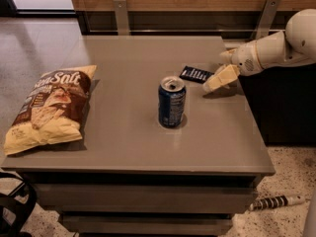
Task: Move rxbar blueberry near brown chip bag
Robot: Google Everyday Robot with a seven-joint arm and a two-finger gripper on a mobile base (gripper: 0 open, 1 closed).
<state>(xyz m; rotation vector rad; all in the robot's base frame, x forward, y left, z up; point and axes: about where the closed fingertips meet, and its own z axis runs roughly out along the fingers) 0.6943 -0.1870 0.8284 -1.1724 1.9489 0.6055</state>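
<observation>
The table (123,147) is plain grey. Near its left edge, the brown chip bag (49,107) has a brown front, white "Salt" lettering and pale yellow edges. The soda can (172,102) at the middle is blue with a silver top. The rxbar blueberry (196,74), toward the right edge, is dark navy with white lettering. The cream gripper (216,81) hangs just beside it, on a white arm (276,48).
</observation>
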